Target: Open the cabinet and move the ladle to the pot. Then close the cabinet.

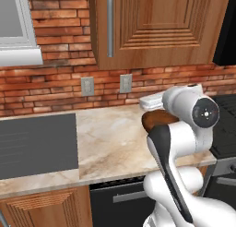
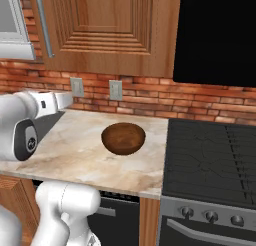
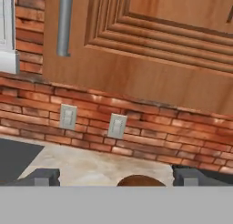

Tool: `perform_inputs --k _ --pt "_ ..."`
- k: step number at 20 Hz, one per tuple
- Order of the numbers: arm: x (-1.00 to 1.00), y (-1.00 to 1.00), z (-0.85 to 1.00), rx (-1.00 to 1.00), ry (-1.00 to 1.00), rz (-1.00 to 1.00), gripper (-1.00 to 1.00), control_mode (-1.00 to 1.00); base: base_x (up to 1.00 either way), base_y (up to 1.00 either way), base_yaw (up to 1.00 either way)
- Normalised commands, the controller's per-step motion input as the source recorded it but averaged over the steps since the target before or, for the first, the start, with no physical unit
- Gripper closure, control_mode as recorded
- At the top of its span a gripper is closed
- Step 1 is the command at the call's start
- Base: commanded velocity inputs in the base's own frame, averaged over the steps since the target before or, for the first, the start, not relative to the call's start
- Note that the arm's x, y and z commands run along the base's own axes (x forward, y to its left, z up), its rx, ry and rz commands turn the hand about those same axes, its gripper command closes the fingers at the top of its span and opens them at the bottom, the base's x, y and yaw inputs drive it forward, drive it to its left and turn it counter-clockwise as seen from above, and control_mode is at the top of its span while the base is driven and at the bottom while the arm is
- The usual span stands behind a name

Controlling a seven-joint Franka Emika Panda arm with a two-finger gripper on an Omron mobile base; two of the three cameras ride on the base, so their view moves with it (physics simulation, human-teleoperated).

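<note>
Cabinet shut, bar handle at 11 o'clock in hand view. Gripper spread wide w/ nothing held, low over counter. To do it well: rise, centre jaws across the bar, then pull — likely swings right. Wooden bowl below at 6 o'clock; stove right. Ladle, pot can't be made out.

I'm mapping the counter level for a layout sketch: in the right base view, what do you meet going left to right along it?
Robot arm → marble counter → wooden bowl → black stove.
</note>
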Motion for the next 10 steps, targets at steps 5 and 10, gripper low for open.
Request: perform_inputs --k 5,10 --pt "-0.01 0.15 0.90 0.00 -0.13 0.01 -1.00 -1.00 0.00 0.00 0.00" --pt "0.00 0.22 0.87 0.00 0.02 0.02 -1.00 -1.00 0.00 0.00 0.00"
